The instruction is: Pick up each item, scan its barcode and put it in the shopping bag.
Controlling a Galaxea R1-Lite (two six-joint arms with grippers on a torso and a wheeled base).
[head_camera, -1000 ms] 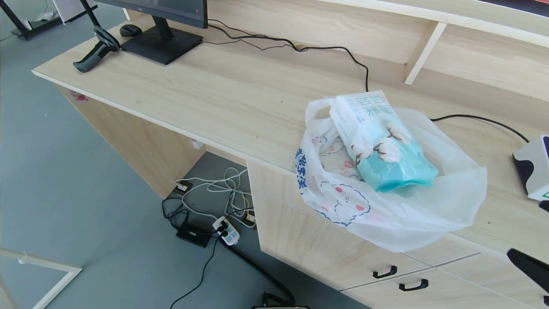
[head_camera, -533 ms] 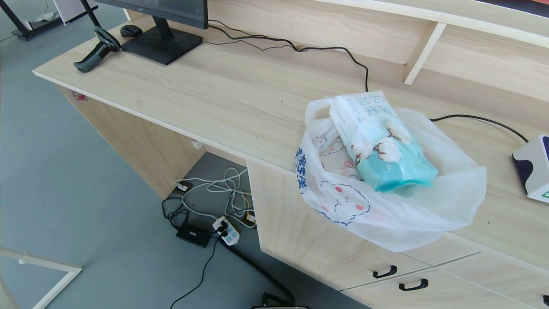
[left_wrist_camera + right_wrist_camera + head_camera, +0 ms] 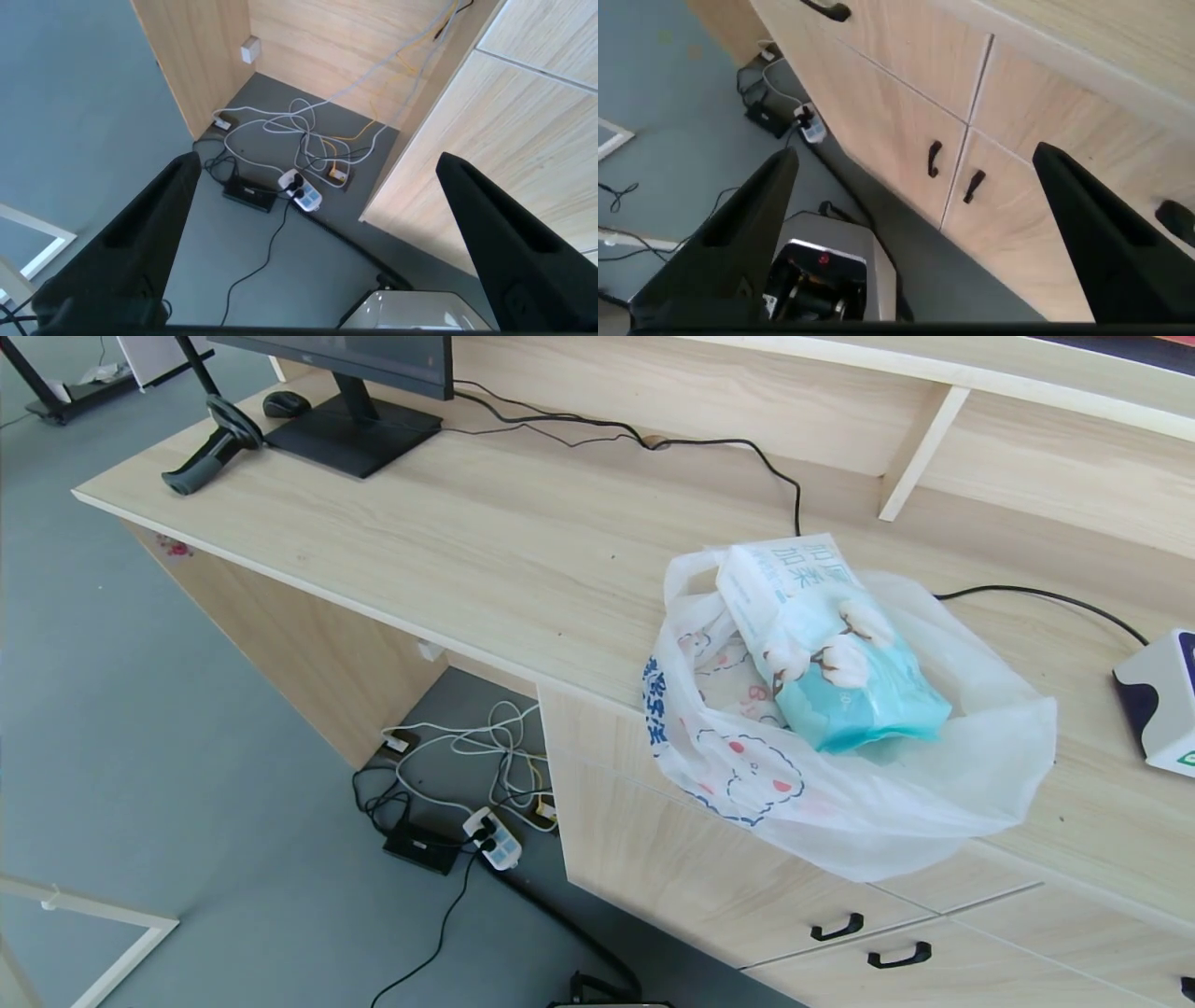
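Observation:
A white translucent shopping bag (image 3: 868,793) with cartoon prints lies on the wooden counter (image 3: 523,551), partly over its front edge. A blue and white tissue pack (image 3: 826,649) rests in the bag's open mouth. Another printed pack (image 3: 733,681) shows under it through the plastic. My left gripper (image 3: 318,161) hangs open below counter height, over the floor cables by the cabinet side. My right gripper (image 3: 915,154) is open too, low in front of the cabinet doors (image 3: 906,93). Neither holds anything.
A white and dark desktop scanner (image 3: 1162,700) stands at the counter's right edge, its cable (image 3: 1036,597) running behind the bag. A handheld scanner (image 3: 210,443), mouse (image 3: 285,401) and monitor base (image 3: 350,425) sit at far left. A power strip (image 3: 490,835) and cables lie on the floor.
A dark part of my right arm at the head view's lower right edge one second ago has dropped out of sight. The bag and the pack have not moved.

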